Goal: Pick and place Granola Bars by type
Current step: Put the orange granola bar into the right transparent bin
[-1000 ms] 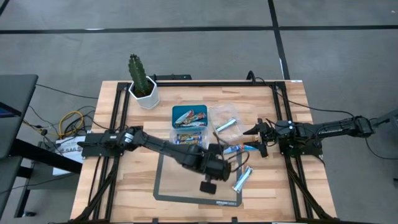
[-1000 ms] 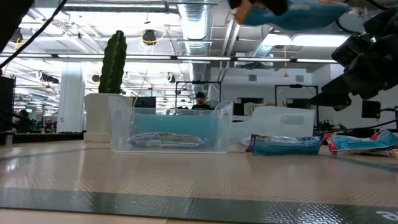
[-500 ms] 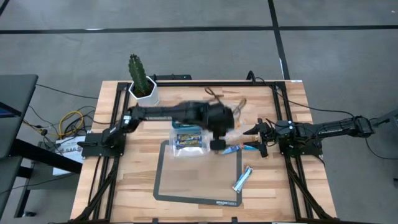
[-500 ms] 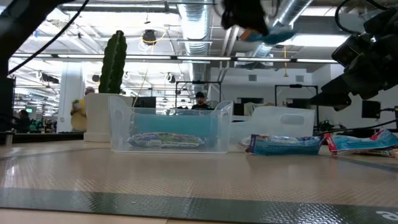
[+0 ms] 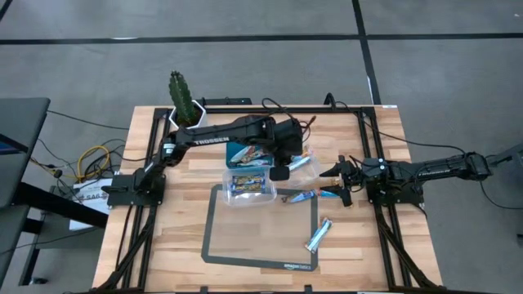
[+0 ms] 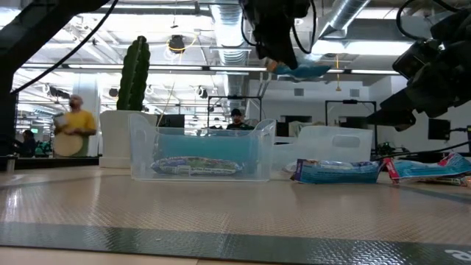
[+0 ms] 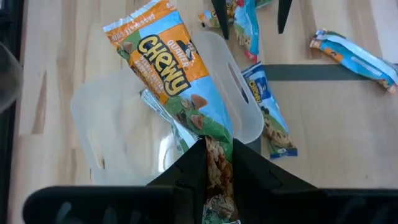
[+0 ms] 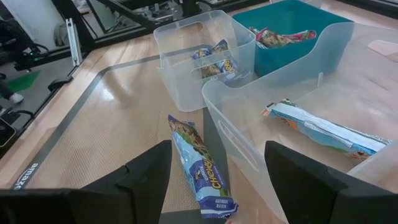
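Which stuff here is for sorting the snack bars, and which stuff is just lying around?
For the job:
- orange bar, held in the left gripper
- blue bar, near the idle, open right gripper
- silver-blue bar
- clear tubs
- teal tray

Just lying about:
- cactus
- cables
- person, far behind the table

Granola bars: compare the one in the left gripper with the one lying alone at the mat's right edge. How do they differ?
The held bar has an orange and green wrapper; the lone bar looks silver-blue.
The held bar hangs pinched in the left gripper above a clear tub; the lone bar lies flat at the edge of the mat, with no gripper touching it.
Both are long, flat and wrapped.
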### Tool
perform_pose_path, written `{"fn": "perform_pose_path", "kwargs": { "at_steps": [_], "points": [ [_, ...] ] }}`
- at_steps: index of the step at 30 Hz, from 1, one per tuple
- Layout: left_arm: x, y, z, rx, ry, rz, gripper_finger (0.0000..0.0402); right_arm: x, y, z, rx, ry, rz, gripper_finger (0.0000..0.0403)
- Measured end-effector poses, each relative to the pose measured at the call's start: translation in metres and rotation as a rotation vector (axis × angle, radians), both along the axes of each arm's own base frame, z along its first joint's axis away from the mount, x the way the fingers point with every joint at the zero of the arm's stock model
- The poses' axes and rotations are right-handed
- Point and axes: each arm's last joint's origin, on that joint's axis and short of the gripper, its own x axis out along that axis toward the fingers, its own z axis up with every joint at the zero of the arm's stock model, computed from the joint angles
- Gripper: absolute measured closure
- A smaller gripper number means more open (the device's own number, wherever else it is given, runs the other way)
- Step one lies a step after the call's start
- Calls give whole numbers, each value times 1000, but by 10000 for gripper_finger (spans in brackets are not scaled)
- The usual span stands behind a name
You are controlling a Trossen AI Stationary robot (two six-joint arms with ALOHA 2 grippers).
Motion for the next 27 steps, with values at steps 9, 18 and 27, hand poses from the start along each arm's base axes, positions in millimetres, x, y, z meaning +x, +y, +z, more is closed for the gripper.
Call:
{"fn": "perform_pose_path", "kwargs": {
  "at_steps": [9,18,27],
  "points": [
    [7,0,3,11,-73,-31,347,0,0,0,0,0,0,154],
    [30,10,-37,-11,-73,-51,346,0,0,0,0,-2,0,154],
    [41,17,-68,-23,-15,-13,342,0,0,0,0,-4,0,154]
  ]
}}
